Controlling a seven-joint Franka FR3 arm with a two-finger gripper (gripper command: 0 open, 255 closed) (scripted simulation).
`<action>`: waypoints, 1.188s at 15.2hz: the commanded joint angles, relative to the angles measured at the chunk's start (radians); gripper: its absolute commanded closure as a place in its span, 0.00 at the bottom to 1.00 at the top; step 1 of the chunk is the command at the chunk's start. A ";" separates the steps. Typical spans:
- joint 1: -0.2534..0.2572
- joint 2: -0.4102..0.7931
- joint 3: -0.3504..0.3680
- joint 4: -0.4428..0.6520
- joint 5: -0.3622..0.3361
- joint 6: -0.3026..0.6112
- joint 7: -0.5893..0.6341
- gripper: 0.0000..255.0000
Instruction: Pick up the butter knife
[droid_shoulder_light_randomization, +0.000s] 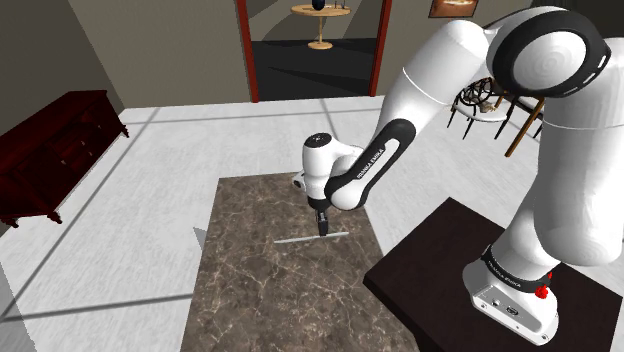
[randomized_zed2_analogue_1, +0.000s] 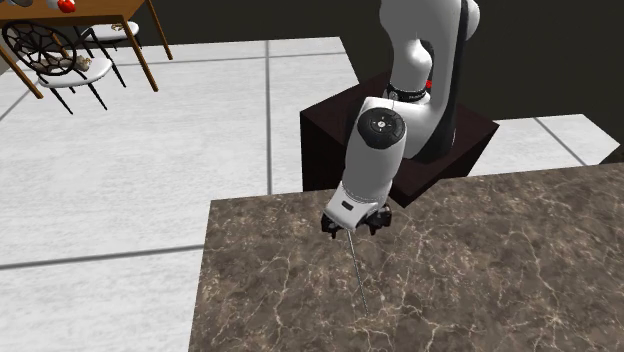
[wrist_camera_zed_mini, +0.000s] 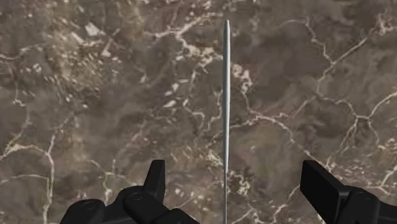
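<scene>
Butter knife (wrist_camera_zed_mini: 226, 95) lying flat on the brown marble table (droid_shoulder_light_randomization: 255, 300), under the gripper (wrist_camera_zed_mini: 235, 172).
We see its thin silvery length running between the black fingers, which stand apart without touching it. The dark stand (droid_shoulder_light_randomization: 430, 250) sits just beside the table; a dark red sideboard (droid_shoulder_light_randomization: 50, 150) stands well apart.
</scene>
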 joint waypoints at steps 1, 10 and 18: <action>0.010 0.040 -0.002 0.013 -0.016 0.023 -0.004 0.00; 0.029 0.128 -0.028 0.036 -0.046 0.088 0.019 1.00; 0.030 0.128 -0.028 0.036 -0.046 0.089 0.019 1.00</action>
